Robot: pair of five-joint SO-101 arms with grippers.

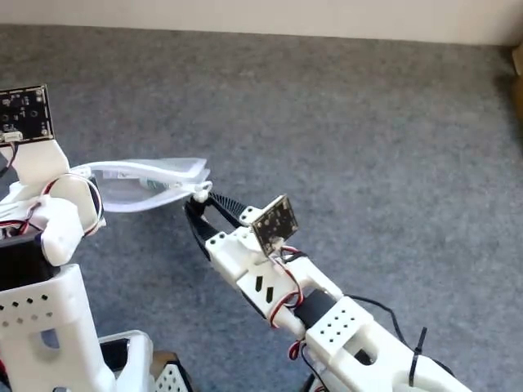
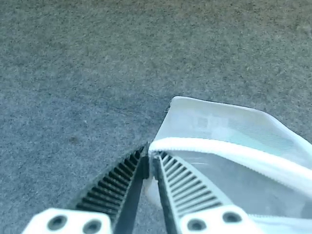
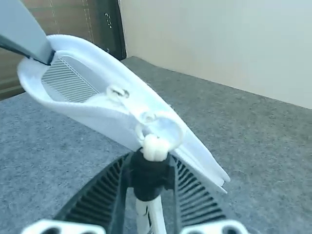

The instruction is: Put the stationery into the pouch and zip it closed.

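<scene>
High view: pouch [image 1: 155,184] held above the table [image 1: 368,122] near its left edge, long axis running sideways; right gripper [image 1: 198,206] at its inner end. Left wrist view: left gripper [image 2: 150,158] narrow, pinching the pouch rim at the opposite end. Right wrist view: right gripper clamps the zip pull [image 3: 152,146]; pouch extends straight away toward the left gripper.

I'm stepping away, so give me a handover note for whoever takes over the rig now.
The left gripper is shut on the pouch at one end. The right gripper is shut on the zip pull at the other end. The pouch hangs between them above the table, something greenish inside.
Done: loading, apparently.
Left: pull the zip closed, set it down.
</scene>
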